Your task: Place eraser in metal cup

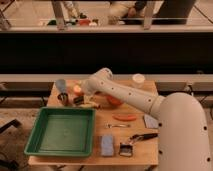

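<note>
The metal cup, short and dark grey, stands at the table's back left, in front of a taller pale blue cup. Just right of it a small dark block, the eraser, lies on the wood. My gripper reaches down from the white arm and hangs well above the table, behind and right of the eraser, a short way right of the metal cup. It does not hold the eraser.
A green tray fills the front left. An orange ball, a red bowl, a white cup, an orange oblong, a pale blue block and a black-handled brush lie on the wooden table.
</note>
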Action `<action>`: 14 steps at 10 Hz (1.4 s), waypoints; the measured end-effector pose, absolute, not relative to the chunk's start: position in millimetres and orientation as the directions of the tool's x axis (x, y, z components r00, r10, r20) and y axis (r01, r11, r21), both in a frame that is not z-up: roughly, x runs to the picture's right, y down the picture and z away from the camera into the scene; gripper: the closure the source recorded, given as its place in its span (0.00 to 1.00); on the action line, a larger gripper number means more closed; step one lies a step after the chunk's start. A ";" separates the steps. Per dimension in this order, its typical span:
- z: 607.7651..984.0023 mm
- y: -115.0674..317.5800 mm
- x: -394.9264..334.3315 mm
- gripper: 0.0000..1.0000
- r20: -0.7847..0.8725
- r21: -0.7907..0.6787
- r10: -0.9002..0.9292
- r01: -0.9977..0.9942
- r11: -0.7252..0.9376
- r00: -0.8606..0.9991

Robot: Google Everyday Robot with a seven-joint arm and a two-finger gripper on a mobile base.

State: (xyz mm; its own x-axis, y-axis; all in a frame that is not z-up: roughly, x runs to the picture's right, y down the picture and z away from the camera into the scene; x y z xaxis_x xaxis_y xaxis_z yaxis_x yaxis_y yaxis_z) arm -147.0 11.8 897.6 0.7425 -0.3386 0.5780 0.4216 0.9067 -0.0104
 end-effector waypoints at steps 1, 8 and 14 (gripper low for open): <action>901.3 13.1 -145.4 0.37 0.579 -0.020 -0.330 0.418 0.908 0.746; 927.7 21.1 -138.0 0.43 0.565 -0.120 -0.287 0.422 0.899 0.774; 935.4 29.4 -130.5 0.43 0.564 -0.212 -0.267 0.450 0.867 0.781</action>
State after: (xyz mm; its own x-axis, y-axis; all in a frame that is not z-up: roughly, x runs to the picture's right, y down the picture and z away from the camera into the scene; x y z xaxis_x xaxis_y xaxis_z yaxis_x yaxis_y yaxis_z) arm -130.5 29.4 935.4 0.7812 -0.2674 0.5642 0.4502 0.8673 -0.2123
